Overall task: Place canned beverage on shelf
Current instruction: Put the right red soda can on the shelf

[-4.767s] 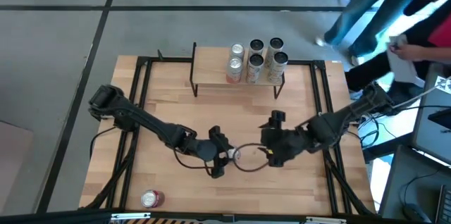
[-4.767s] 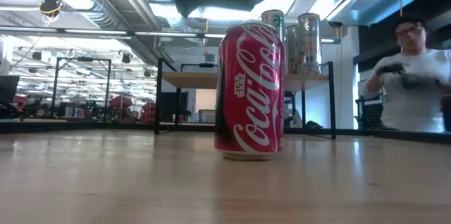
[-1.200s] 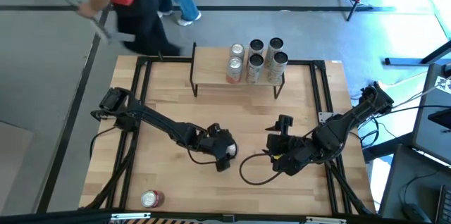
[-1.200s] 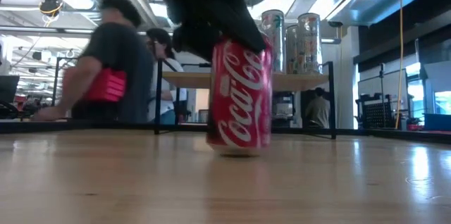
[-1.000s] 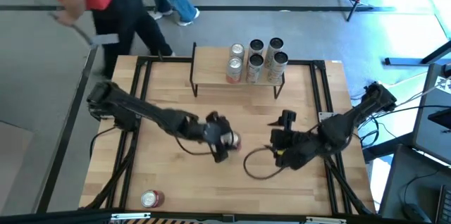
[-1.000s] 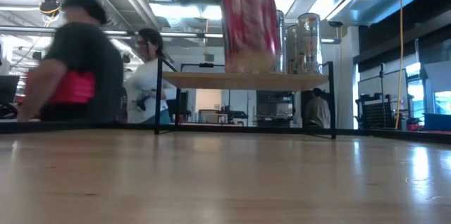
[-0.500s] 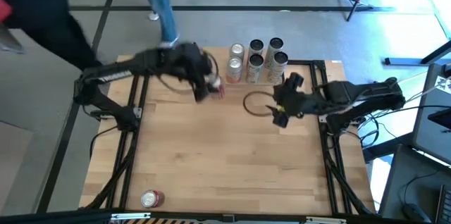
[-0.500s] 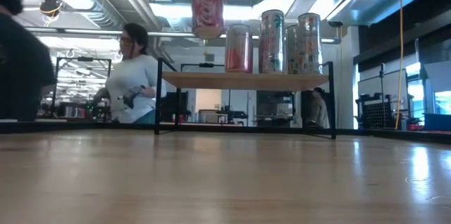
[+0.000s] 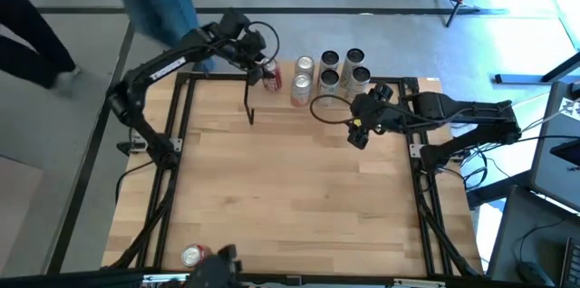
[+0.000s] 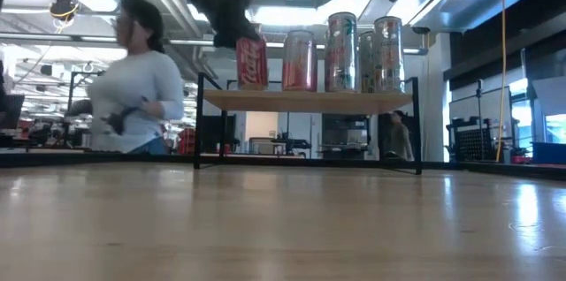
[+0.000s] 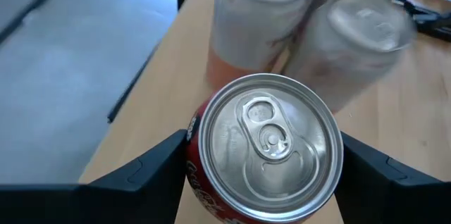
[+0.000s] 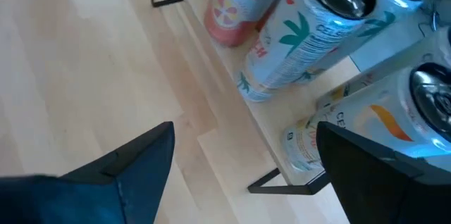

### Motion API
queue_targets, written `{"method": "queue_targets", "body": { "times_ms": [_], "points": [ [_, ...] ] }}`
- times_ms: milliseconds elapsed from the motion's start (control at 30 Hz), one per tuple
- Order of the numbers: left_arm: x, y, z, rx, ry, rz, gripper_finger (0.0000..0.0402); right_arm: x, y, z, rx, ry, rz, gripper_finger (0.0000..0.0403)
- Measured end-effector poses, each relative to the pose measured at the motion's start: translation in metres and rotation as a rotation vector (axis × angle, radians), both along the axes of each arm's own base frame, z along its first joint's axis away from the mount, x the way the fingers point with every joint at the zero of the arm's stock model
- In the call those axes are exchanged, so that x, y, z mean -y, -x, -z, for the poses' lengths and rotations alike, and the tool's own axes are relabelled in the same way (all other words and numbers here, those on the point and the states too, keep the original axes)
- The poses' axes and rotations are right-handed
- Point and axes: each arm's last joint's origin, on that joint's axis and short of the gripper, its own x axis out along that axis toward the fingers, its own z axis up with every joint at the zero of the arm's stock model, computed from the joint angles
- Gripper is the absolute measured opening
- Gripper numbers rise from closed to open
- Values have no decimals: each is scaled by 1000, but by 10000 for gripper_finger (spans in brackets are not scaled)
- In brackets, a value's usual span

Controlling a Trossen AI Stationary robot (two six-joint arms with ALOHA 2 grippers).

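Note:
A red Coca-Cola can [image 10: 251,62] stands upright at the left end of the shelf [image 10: 389,101], a low light wooden board on thin black legs at the table's far edge [image 9: 272,96]. My left gripper [image 9: 261,63] is above the can and shut on it. Several other cans [image 9: 328,75] stand on the shelf's right half. My right gripper [image 9: 359,129] is open and empty just in front of the shelf's right end; its wrist view looks down on the shelf's cans [image 12: 303,27]. My left gripper pinches the red can's side wall near its top [image 11: 192,155] between its two fingers [image 11: 148,171], one on each side. The fingers come from above, pointing down at a slant. The can is upright, its bottom at the shelf's board; whether it rests there I cannot tell.
A second red can [image 9: 194,254] stands near the table's front left corner. A loose black cable loop [image 9: 328,107] hangs by the right arm. A person [image 10: 133,87] stands beyond the table's far left, and black frame rails [image 9: 181,116] run along the table's sides.
My left gripper has carried the red can from above the table's middle toward the far edge and the left, then down to the shelf's left end; the can has stayed upright. My right gripper has moved toward the far edge, up to the shelf's right end.

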Motion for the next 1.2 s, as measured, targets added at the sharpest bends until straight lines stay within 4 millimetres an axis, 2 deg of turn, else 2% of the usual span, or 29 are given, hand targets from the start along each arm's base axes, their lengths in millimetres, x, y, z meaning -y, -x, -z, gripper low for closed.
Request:
{"method": "queue_targets", "body": {
  "times_ms": [100,267,467,800,1200],
  "points": [
    [-14,-4,14,-7,20,5,262,0,0,0,4,-4,14,333],
    [-20,-6,18,14,24,25,262,0,2,1,-9,-7,25,333],
    [-20,-9,17,26,7,39,263,0,2,1,-8,-10,30,333],
    [-13,-17,18,13,-6,51,315,0,4,3,-43,-5,28,333],
    [-3,-26,13,3,-36,49,321,0,5,4,-52,-6,27,333]
  ]
}}
